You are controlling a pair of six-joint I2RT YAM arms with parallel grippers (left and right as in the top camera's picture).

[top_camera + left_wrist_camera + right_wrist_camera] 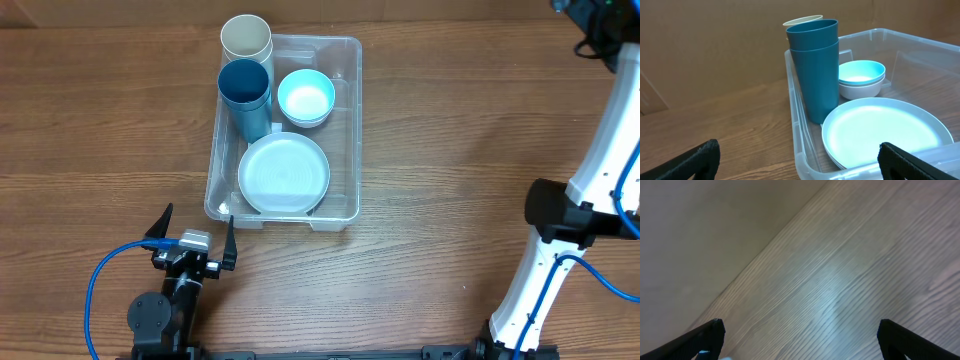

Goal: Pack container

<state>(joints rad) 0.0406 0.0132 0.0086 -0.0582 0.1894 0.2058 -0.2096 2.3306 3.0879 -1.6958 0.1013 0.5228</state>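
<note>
The clear plastic container (345, 130) stands at the table's middle back. Inside it are a white plate (284, 174), a light blue bowl stacked on a white bowl (306, 98), stacked teal cups (246, 95) and a cream cup (246, 40). My left gripper (197, 228) is open and empty, just in front of the container's near left corner. In the left wrist view the container's corner (802, 150) sits between the fingers (800, 162), with the plate (885, 132), the teal cups (815, 70) and the bowls (862, 77) behind. My right gripper (800, 340) is open and empty over bare wood.
The wooden table (470, 150) spreads on both sides of the container. The right arm's white links (585, 190) rise along the right edge. A blue cable (100, 280) loops beside the left gripper. A brown wall (705, 45) stands behind the table.
</note>
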